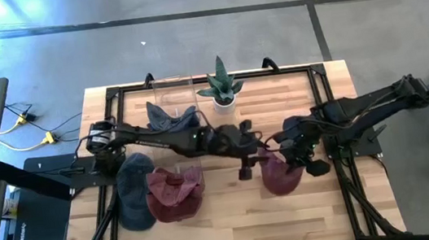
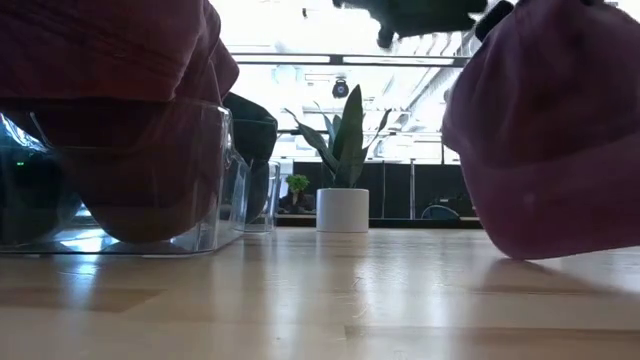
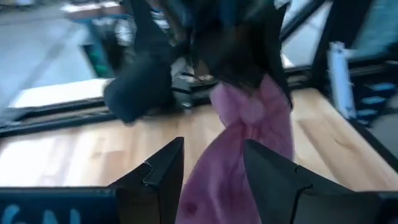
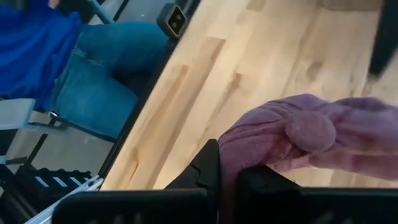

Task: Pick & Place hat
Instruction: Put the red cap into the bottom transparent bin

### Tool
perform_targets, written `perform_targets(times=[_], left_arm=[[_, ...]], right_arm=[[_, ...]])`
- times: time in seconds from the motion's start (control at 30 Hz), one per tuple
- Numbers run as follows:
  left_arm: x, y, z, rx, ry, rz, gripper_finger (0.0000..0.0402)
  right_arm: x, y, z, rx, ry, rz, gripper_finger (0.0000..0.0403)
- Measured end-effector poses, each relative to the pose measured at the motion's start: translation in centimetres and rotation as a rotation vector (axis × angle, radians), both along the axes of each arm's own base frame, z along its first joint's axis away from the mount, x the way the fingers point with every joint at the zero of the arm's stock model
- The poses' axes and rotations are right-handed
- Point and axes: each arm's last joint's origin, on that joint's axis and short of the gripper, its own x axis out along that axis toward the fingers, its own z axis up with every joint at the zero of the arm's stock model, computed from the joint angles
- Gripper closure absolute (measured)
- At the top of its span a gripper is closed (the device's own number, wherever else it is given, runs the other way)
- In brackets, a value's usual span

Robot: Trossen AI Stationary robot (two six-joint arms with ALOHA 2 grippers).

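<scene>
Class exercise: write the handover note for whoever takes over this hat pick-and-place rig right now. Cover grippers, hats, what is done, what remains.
Right gripper: shut on the maroon hat, right of table centre.
Left gripper: open, fingers either side of that same hat's fabric, not clamped.
Other hats: a red hat and a grey-blue hat at front left, a dark hat by the clear bin at the back.
Done: maroon hat gripped.
Left: carry and place it; destination unclear.

Four hats: one pink [image 1: 281, 173], one maroon [image 1: 174, 194], two dark blue [image 1: 135, 191] [image 1: 172, 119]; one potted plant [image 1: 223, 86]; two clear containers [image 2: 150, 180] [image 1: 174, 92]
</scene>
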Motion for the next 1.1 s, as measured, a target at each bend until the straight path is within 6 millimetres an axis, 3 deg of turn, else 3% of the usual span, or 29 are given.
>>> perform_targets(times=[0.17, 0.27, 0.4, 0.5, 0.6, 0.7, 1.1], left_arm=[[1.0, 0.5, 0.0, -0.059, -0.105, -0.166, 0.024], [1.6, 0.4, -1.6, -0.061, -0.082, -0.175, 0.0236], [2.7, 0.5, -2.8, -0.08, -0.124, -0.154, 0.0209], [2.8, 0.5, -4.0, -0.158, -0.055, -0.18, 0.0177], [3.0, 0.4, -3.6, -0.193, -0.094, -0.251, 0.0151], [3.0, 0.1, -4.5, -0.219, -0.053, -0.312, 0.0138], [2.9, -0.3, -3.4, -0.263, -0.128, -0.452, 0.0135]], right_arm=[[0.2, 0.6, 0.0, 0.004, -0.021, 0.029, 0.0395], [0.4, 0.8, 0.1, 0.008, -0.042, 0.042, 0.0399], [0.6, 1.1, 0.0, 0.008, -0.055, 0.067, 0.0397], [0.6, 1.1, 0.1, 0.01, -0.065, 0.069, 0.0394], [0.7, 1.1, 0.1, 0.013, -0.076, 0.07, 0.0395], [0.8, 1.2, 0.3, 0.018, -0.096, 0.073, 0.0399], [1.1, 1.2, 0.6, 0.031, -0.141, 0.084, 0.0399]])
